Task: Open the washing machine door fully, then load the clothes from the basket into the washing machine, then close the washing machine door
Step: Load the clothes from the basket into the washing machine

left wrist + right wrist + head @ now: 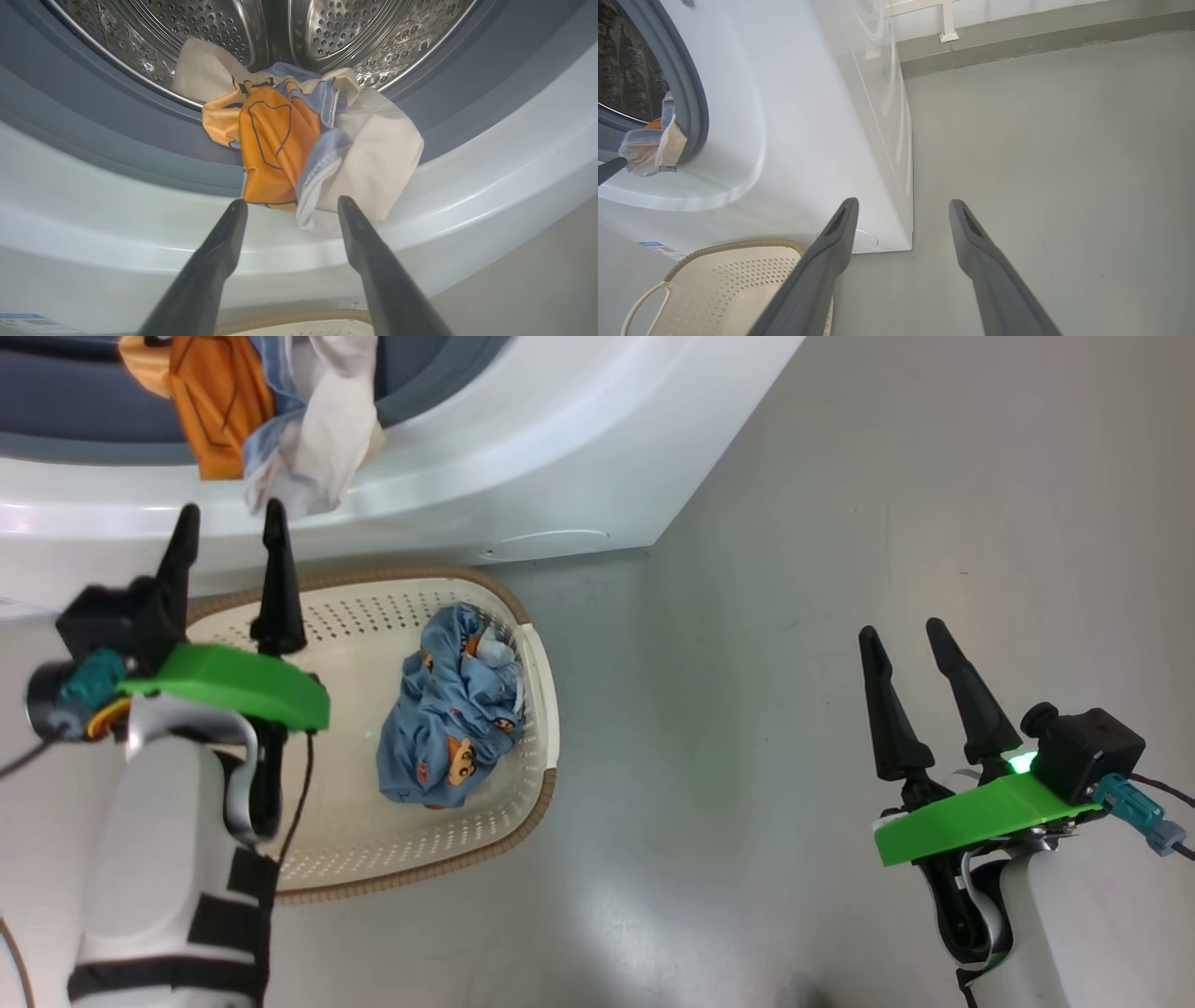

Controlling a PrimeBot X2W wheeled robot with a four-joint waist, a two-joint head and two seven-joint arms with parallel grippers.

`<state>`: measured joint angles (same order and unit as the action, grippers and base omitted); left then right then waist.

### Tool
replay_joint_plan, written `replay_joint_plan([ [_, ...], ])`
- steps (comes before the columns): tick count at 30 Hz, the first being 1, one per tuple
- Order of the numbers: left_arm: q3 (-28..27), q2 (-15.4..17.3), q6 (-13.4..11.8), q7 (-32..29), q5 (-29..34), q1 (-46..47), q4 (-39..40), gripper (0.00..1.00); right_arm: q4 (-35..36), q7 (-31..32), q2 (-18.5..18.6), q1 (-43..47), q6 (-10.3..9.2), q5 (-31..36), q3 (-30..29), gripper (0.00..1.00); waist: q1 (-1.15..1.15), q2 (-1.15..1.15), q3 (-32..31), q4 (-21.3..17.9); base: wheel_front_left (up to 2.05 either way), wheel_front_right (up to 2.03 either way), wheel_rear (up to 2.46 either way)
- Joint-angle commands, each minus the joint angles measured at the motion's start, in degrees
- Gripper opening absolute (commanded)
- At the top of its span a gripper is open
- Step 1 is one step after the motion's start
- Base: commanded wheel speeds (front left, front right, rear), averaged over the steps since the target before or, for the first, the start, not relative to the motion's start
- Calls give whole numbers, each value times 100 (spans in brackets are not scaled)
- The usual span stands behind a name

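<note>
The left gripper (231, 509) is hovering spread and empty by the washing machine (523, 457), where the cream and orange garment (280, 140) is hanging out. I think it needs pushing deeper first. The blue garment (448, 709) is lying in the basket (345, 784). The right gripper (903, 628) is spread too, at the right.
</note>
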<state>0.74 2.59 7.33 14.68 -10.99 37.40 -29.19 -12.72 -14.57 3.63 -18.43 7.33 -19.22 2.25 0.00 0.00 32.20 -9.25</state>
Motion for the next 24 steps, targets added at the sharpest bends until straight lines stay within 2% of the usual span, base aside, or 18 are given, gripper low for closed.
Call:
replay_joint_plan([
  [1,-124,188,15,32,-32,151,-22,100,115,-43,-18,68,16,10,148,100,0,0,25,-28,0,0,0],
  [11,-11,269,15,32,-117,671,-749,100,117,-43,-42,39,16,-5,166,100,0,0,72,-96,0,0,0],
  [12,17,275,15,32,-130,705,-802,95,118,-43,-45,37,16,-7,166,100,0,0,72,-100,0,0,0],
  [13,39,285,15,32,-139,737,-851,84,120,-43,-47,36,16,-8,165,100,0,0,74,-103,0,0,0],
  [15,76,304,15,32,-167,800,-944,48,123,-43,-50,34,16,-7,165,100,0,0,76,-110,0,0,0],
  [19,155,373,15,32,-269,976,-1160,27,128,-43,-56,18,16,-12,163,100,0,0,95,-125,0,0,0],
  [20,166,395,15,32,-303,1027,-1223,26,130,-43,-57,12,16,-13,162,100,0,0,100,-128,0,0,0],
  [23,207,456,15,32,-402,1191,-1395,3,137,-43,-60,-6,16,-20,172,100,0,0,113,-141,0,0,0],
  [24,225,472,15,32,-433,1243,-1442,0,139,-43,-61,-11,16,-23,171,100,0,0,119,-143,0,0,0],
])
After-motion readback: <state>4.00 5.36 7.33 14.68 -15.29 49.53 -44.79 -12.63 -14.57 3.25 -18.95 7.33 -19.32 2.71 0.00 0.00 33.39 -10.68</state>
